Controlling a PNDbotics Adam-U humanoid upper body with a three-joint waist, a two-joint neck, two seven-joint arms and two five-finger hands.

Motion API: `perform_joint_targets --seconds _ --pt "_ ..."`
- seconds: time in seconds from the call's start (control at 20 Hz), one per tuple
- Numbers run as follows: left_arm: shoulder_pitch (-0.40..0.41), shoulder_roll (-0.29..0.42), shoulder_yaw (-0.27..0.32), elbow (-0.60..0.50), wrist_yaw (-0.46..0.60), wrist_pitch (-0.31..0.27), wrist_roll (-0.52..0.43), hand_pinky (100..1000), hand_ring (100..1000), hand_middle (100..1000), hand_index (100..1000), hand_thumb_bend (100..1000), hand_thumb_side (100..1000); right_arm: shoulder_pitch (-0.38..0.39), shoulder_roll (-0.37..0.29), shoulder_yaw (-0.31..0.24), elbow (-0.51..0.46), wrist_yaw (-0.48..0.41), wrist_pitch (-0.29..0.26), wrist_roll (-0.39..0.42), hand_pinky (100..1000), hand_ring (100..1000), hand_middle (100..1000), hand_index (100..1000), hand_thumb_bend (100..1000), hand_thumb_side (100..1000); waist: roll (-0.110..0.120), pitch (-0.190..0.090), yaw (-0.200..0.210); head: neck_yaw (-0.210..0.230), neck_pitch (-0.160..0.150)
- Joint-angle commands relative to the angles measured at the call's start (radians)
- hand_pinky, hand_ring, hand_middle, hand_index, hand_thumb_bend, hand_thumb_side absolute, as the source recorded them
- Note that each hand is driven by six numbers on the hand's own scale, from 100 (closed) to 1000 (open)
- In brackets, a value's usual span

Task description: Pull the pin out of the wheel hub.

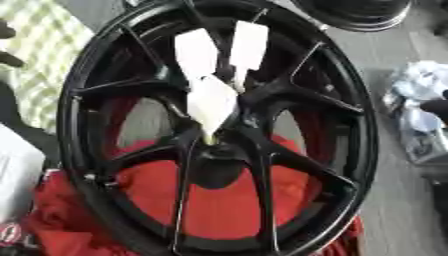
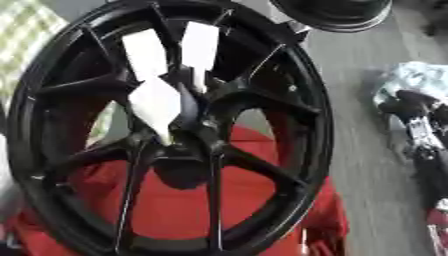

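Black spoked wheel [image 1: 219,130] fills most of the view, lying tilted, its lower half over a red cloth [image 1: 219,200] that shows through the gaps between the spokes. Hub [image 1: 214,155] sits at the centre where the spokes meet, dark and hard to read. Three white pieces show around the hub: two oblong ones side by side near the top, and a third, kite-shaped one just below them, tapering down to a pale yellowish tip [image 1: 208,137] that touches the hub's upper edge. Pin itself cannot be made out for certain; of any tips, only that pale one at the hub shows clearly. No hand touches the wheel. At the right edge, well apart from the rim, a dark shape with silver parts looks like the right hand [image 2: 411,112], lying against a crumpled pale blue and white bundle [image 1: 420,85]; open or closed cannot be told. Second black wheel [image 2: 337,12] is cut off by the top edge, near the first wheel's upper right rim. Yellow-green checked cloth [image 1: 44,40] lies at upper left, beside the wheel. Grey floor [image 2: 359,150] runs along the right side.
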Motion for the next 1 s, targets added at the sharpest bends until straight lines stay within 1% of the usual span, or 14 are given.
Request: perform_joint_targets --seconds 0.05,0.25,0.4,0.5,0.55,0.6,0.7,0.85,1.0 --pt "-0.012 0.015 0.001 -0.019 -0.002 -0.002 -0.005 539 717 630 760 100 712 -0.002 -0.013 -0.004 -0.017 -0.004 -0.003 0.001 984 762 613 749 100 534 0.007 -0.022 0.001 -0.001 -0.008" --pt "-0.014 0.030 0.000 -0.019 -0.004 -0.006 -0.007 539 718 630 760 100 704 0.002 -0.015 -0.002 -0.017 -0.001 0.000 0.003 984 763 613 749 100 533 0.010 -0.024 -0.001 -0.001 -0.007" --pt "-0.022 0.093 -0.011 -0.019 -0.015 -0.025 -0.020 541 718 631 762 100 674 0.013 -0.023 -0.002 -0.017 0.004 -0.005 0.002 983 762 613 749 100 531 0.017 -0.031 -0.002 -0.007 -0.002" --pt "-0.028 0.157 -0.027 -0.019 -0.021 -0.042 -0.031 542 718 632 762 100 661 0.021 -0.029 -0.002 -0.017 0.007 -0.007 0.001 983 762 613 749 100 530 0.023 -0.036 -0.003 -0.010 0.001" --pt "-0.030 0.189 -0.037 -0.019 -0.022 -0.050 -0.039 544 719 628 762 100 714 0.024 -0.032 -0.002 -0.017 0.008 -0.007 0.001 983 762 613 749 100 543 0.025 -0.039 -0.004 -0.012 0.002" --pt "-0.033 0.229 -0.050 -0.019 -0.019 -0.058 -0.050 545 719 634 763 100 649 0.026 -0.035 -0.001 -0.017 0.009 -0.006 0.001 983 763 613 749 100 531 0.028 -0.042 -0.005 -0.012 0.005" --pt "-0.043 0.316 -0.073 -0.019 -0.008 -0.076 -0.072 553 721 638 765 100 632 0.030 -0.039 -0.002 -0.017 0.009 -0.003 0.001 983 763 613 749 100 531 0.033 -0.046 -0.006 -0.012 0.008" --pt "-0.063 0.444 -0.102 -0.019 -0.021 -0.106 -0.117 566 722 640 766 100 606 0.039 -0.050 -0.004 -0.017 0.010 -0.011 0.000 982 763 613 749 100 528 0.039 -0.053 -0.008 -0.011 0.008" --pt "-0.086 0.550 -0.128 -0.019 -0.054 -0.135 -0.161 599 727 650 771 100 572 0.049 -0.056 -0.003 -0.017 0.013 -0.018 0.002 982 763 613 749 100 527 0.042 -0.057 -0.013 -0.011 0.006"
